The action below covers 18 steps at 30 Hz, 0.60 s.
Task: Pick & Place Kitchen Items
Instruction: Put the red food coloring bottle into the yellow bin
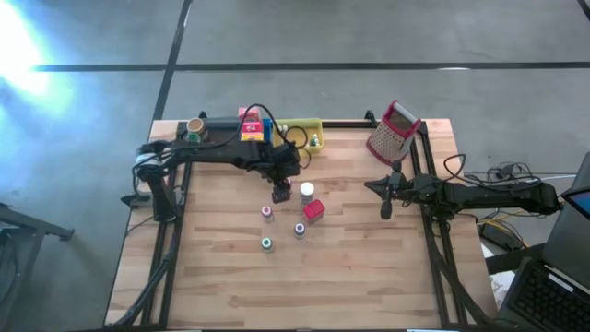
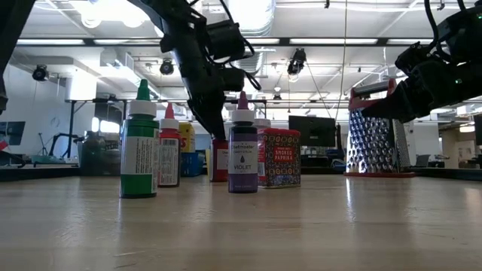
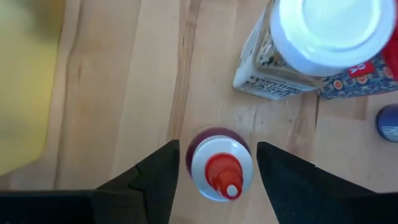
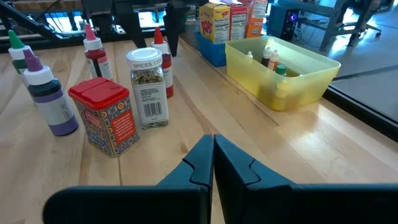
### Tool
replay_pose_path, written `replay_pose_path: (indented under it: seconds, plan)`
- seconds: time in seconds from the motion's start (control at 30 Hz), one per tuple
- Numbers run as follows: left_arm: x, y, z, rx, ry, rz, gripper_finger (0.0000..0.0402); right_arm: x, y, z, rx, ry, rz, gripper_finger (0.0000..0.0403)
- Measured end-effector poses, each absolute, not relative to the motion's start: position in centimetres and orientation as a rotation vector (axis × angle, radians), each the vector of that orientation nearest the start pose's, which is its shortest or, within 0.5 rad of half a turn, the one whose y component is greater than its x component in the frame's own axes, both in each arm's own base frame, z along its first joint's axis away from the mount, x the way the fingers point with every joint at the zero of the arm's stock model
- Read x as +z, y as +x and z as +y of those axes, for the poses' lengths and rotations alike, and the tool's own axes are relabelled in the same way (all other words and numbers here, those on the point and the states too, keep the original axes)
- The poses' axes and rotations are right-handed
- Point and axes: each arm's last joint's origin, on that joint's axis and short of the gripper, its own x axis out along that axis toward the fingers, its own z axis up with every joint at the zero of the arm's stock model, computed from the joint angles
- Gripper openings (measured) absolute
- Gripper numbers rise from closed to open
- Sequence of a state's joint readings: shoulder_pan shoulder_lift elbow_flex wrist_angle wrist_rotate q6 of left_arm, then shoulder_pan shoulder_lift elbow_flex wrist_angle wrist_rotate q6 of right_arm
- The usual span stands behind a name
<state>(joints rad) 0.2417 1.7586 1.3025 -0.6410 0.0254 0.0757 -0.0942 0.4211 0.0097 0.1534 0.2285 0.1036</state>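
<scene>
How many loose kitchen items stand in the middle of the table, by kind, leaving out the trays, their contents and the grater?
Dropper bottles: 4 (green, violet, red, and a second red bottle between the fingers of the left gripper)
White-lidded spice jar: 1
Red paprika tin: 1
Total: 6

Strong white glare washes out the floor (image 1: 28, 55) at the upper left of the high view, while the wooden table (image 1: 350, 267) is evenly and softly lit with faint shadows. In the low view, bright ceiling lights (image 2: 113, 11) leave the arms as dark silhouettes, and the near tabletop is blurred. The left wrist view is soft: the white jar lid (image 3: 329, 28) and the yellow tray (image 3: 25, 81) are out of focus.
</scene>
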Motion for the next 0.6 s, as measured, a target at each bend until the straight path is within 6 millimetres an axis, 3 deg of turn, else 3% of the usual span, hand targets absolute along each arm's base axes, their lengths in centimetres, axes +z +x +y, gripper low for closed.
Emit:
replay_pose_path:
  seconds: [0.6]
  plan:
    - [22.75,35.19,8.62,0.154,-0.079,1.092,0.022,14.4,11.92,-1.79,-0.334,0.085,0.242,0.0008]
